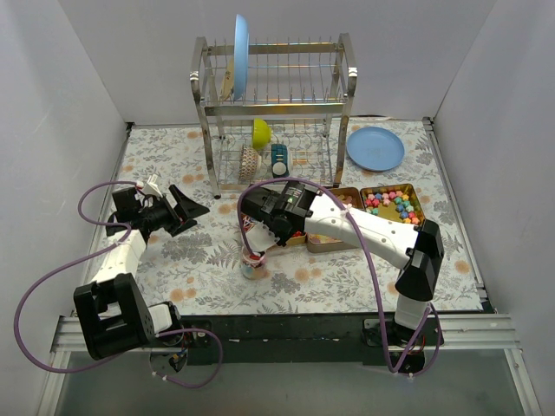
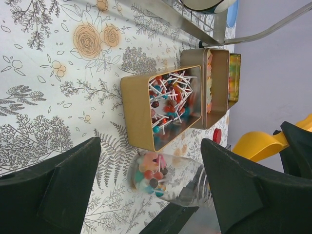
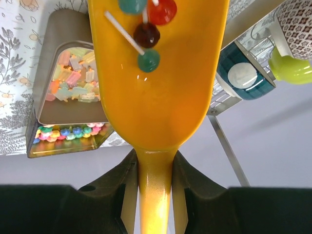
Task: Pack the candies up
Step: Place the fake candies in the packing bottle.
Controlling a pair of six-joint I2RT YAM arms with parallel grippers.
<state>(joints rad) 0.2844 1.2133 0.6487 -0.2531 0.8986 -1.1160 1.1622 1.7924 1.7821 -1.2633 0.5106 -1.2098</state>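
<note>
My right gripper (image 3: 155, 163) is shut on the handle of an orange-yellow scoop (image 3: 156, 87). A few round candies (image 3: 147, 35) on white sticks lie at the scoop's far end. In the top view this gripper (image 1: 258, 228) hangs just above a clear jar (image 1: 252, 265). The jar (image 2: 187, 183) holds more candies (image 2: 152, 176) at its bottom. My left gripper (image 1: 186, 211) stands open to the jar's left, apart from it, with nothing between its fingers (image 2: 63, 187). A gold tin (image 2: 139, 109) holds stick candies (image 2: 168, 105). Bright round candies (image 1: 392, 204) fill the rightmost tin.
A second tin (image 2: 218, 73) of pale candies sits to the right of the first. A small red lid (image 2: 217, 135) lies by the tins. A metal dish rack (image 1: 276, 113) with a blue plate, cups and a yellow-green object stands at the back, and a blue plate (image 1: 375, 148) lies to its right.
</note>
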